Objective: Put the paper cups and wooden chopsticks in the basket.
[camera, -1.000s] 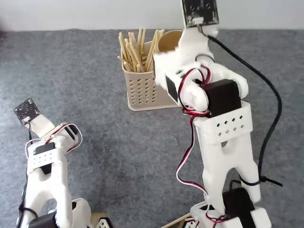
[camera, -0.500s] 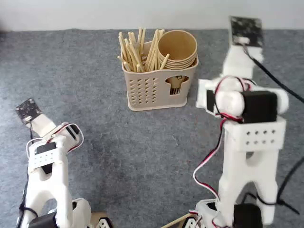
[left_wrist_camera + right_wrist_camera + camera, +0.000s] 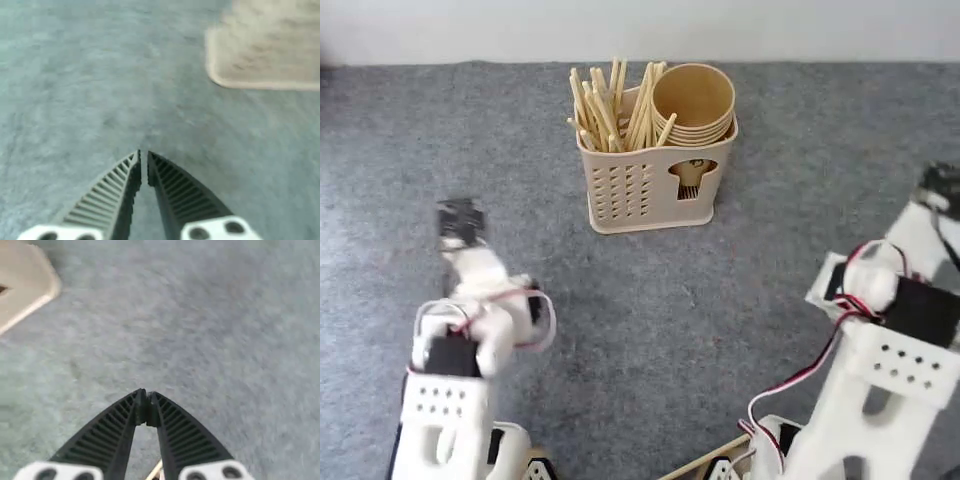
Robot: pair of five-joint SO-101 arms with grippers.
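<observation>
The left arm (image 3: 470,335) stands at the near left of the desk (image 3: 620,320), over its grey covering. The left claw (image 3: 143,155) is closed with nothing in it, its ribbed fingers (image 3: 107,195) all but touching at the tips well above the surface.

In the middle, toward the far edge, the beige basket (image 3: 650,185) sits upright. The wooden chopsticks (image 3: 605,105) stand bunched in its left compartment, some leaning outward. The paper cups (image 3: 693,100) are stacked one inside another in its right compartment.

The right arm (image 3: 890,340) is at the near right, well apart from the basket. The right claw (image 3: 145,395) is also closed on nothing, tips meeting above the grey covering.
</observation>
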